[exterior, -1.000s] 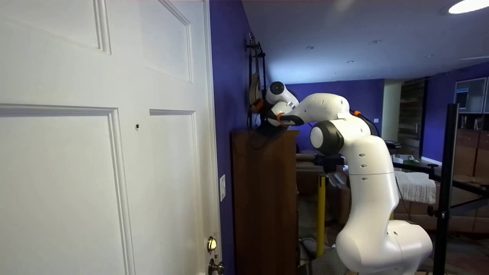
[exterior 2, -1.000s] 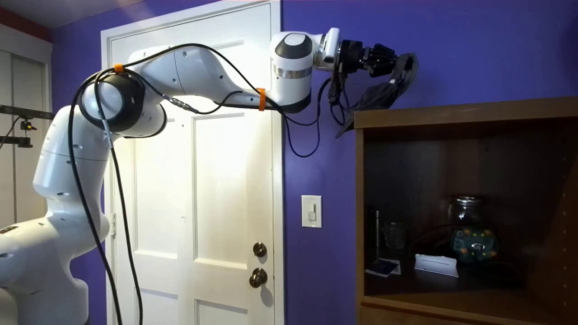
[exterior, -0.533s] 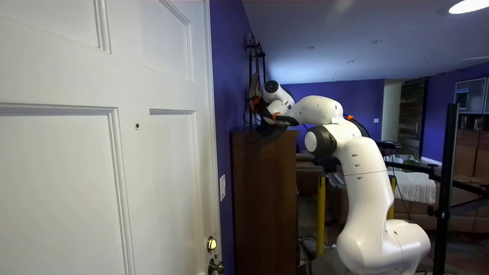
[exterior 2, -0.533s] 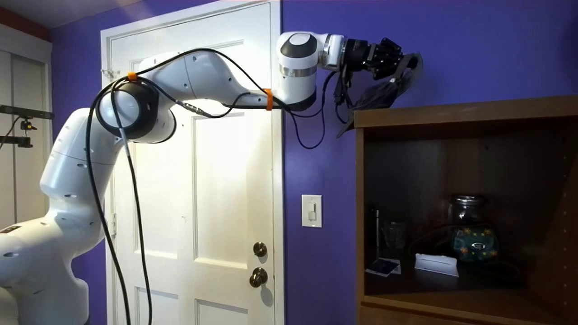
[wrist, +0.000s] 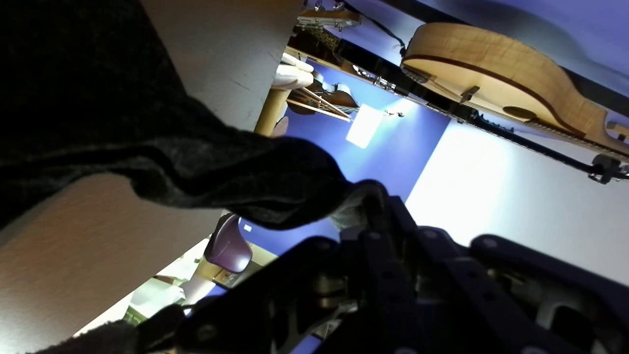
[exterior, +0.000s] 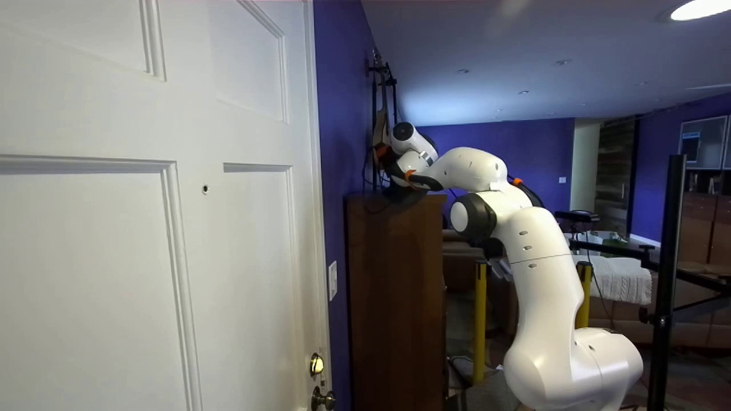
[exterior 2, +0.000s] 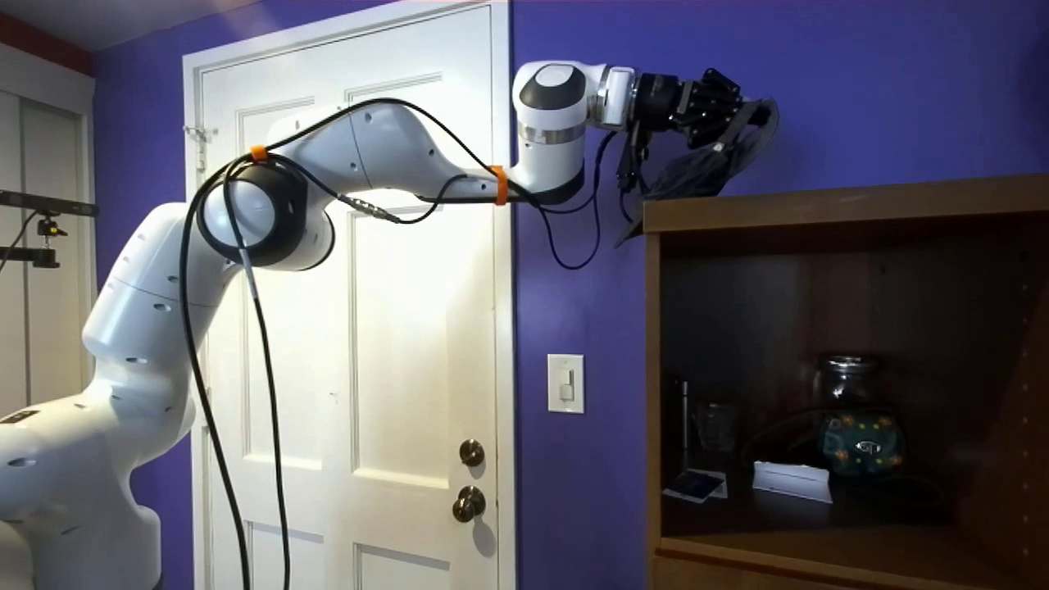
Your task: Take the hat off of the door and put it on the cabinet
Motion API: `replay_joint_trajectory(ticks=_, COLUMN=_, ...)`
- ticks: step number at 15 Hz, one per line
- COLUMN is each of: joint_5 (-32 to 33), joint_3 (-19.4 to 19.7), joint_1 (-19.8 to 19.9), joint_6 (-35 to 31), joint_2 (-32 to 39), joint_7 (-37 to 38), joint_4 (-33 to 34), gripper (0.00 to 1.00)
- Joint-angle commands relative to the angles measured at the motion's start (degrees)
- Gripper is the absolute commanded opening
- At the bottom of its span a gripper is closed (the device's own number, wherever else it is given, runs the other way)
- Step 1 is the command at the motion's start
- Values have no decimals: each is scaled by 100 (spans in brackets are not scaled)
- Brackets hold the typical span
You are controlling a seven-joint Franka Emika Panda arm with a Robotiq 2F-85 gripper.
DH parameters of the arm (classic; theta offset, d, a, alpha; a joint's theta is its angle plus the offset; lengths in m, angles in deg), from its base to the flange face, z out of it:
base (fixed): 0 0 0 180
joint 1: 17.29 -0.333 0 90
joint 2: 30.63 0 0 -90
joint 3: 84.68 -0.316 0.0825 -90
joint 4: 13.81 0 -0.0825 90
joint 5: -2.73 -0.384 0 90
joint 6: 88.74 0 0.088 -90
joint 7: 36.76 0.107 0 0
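Though the hat (exterior 2: 701, 170) is already off the door (exterior 2: 401, 344), it is pinched by the gripper (exterior 2: 746, 111), overhanging the door-side top edge of the cabinet (exterior 2: 844, 204); placement and release are judged outstanding.

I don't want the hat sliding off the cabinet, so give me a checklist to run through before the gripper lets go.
1. Grip: ok. The gripper is shut on an edge of the hat.
2. Off the door: ok. The hat hangs apart from it.
3. Height: ok. The gripper is above the level of the top of the cabinet.
4. Whole hat over the top: not ok. One end droops past the cabinet's side edge.
5. Hat supported: cannot tell. Whether the top bears its weight does not show.
6. Clearance from the guitar on the wall: cannot tell. No view shows the gap clearly.
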Motion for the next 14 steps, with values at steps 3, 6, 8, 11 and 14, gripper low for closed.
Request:
replay_joint_trajectory(ticks=3, joint_5=299, joint_3=240, joint_1=-261, joint_6=409, joint_2=434, joint_7=668, joint_4=597, gripper=2)
replay_joint_trajectory(ticks=6, joint_5=208, joint_3=272, joint_1=-383, joint_6=840, joint_2=599, joint_7=917, joint_4=846, gripper=2)
replay_joint_trajectory(ticks=8, joint_5=117, joint_3=256, joint_1=-442, joint_6=1071, joint_2=757, joint_7=978, joint_4=1094, gripper=2)
replay_joint_trajectory(ticks=11, joint_5=-73, joint_3=170, joint_1=-443, joint_6=1329, joint_2=1038, joint_7=910, joint_4=1554, gripper=2)
replay_joint_trajectory(ticks=14, joint_5=-122, joint_3=145, joint_1=-422, joint_6=1320, joint_2=1316, joint_7=857, joint_4=1996, gripper=2)
